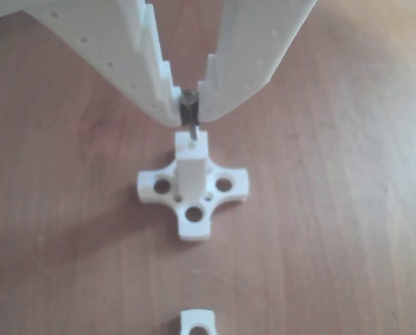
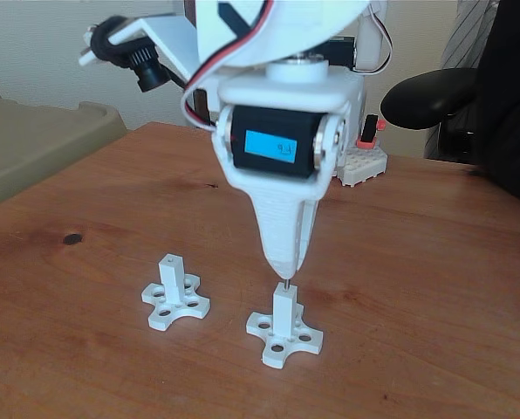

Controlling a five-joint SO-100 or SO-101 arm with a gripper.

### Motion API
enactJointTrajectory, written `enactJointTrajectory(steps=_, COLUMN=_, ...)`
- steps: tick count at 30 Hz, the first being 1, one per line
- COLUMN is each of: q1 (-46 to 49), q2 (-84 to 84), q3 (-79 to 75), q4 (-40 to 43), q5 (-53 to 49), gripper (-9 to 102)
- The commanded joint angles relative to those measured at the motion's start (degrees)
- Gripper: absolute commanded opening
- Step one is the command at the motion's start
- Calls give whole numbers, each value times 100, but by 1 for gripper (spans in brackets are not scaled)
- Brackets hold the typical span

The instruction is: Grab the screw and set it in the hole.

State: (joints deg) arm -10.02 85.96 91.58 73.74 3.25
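My white gripper (image 1: 189,105) is shut on the screw (image 1: 190,115), a thin grey metal pin that hangs point down from its fingertips. Right beneath it stands a white square post (image 1: 192,167) on a cross-shaped base (image 1: 192,199). The screw's tip sits at the post's top face, close to the tiny hole (image 1: 192,147); whether it is inside I cannot tell. In the fixed view the gripper (image 2: 285,272) points straight down at that post (image 2: 283,310), with the screw (image 2: 285,283) showing as a short dark stub between them.
A second white post on a cross base (image 2: 174,301) stands to the left in the fixed view. Part of another white piece (image 1: 197,322) shows at the bottom edge of the other view. A white block with a red part (image 2: 365,157) sits at the table's back.
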Motion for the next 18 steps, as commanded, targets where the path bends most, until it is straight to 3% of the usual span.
enactJointTrajectory(steps=1, q1=9, q2=141, q3=-105, q4=-53, q5=-18, gripper=-4)
enactJointTrajectory(steps=18, q1=44, q2=114, q3=-105, q4=-44, q5=-44, gripper=-4)
